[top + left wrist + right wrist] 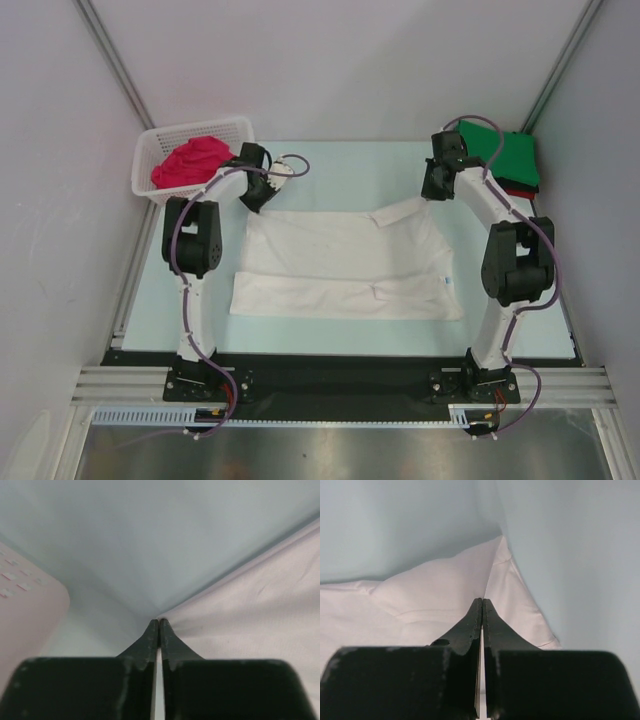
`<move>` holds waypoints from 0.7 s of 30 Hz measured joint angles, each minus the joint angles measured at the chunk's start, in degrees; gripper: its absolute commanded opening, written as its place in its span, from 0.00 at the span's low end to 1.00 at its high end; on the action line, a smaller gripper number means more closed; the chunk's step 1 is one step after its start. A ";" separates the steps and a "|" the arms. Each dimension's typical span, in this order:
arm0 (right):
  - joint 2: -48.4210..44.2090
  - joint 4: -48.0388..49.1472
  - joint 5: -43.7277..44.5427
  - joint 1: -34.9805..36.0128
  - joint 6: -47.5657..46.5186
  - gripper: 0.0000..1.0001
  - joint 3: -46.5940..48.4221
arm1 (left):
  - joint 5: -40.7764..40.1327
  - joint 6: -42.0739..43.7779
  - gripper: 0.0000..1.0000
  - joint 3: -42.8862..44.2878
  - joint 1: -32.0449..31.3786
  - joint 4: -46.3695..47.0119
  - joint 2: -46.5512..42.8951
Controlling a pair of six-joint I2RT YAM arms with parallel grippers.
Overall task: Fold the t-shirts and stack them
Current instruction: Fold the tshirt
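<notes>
**A:** Top external view pretty much answers it. The white t-shirt (pixel 345 265) lies flat on the desk (pixel 330 160) with its long axis running left to right, and each arm sits at its own far corner. The left hand (pixel 253 200) is at the far-left corner and the right hand (pixel 433 193) is at the far-right one, by the sleeve.

**B:** Are they actually holding it, though?

**A:** Looks like it. Both wrist views show the jaws pressed together with white cloth bunching right at the tips, so I'd call both clamped on that far edge. The rest of the shirt lies toward the arm bases, so I reckon the fold means bringing the far edge over to the near one, both arms in step.

**B:** And the stack?

**A:** My guess is it's the green t-shirt (pixel 500 150), far right, just behind the right hand.
</notes>
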 measured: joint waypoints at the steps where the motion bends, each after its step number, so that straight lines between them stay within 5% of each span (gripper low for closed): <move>1: -0.52 -0.04 -0.11 0.00 -0.11 0.00 0.00 | 0.37 0.17 0.00 0.13 0.04 -0.52 0.00; 11: -5.90 -1.07 -2.54 -0.96 -0.28 0.00 -2.12 | 2.32 0.00 0.00 -2.80 0.55 -1.18 -2.62; 21: -22.27 -5.60 -9.31 -5.22 2.23 0.00 -15.08 | 1.86 2.05 0.00 -21.40 0.55 4.28 -24.83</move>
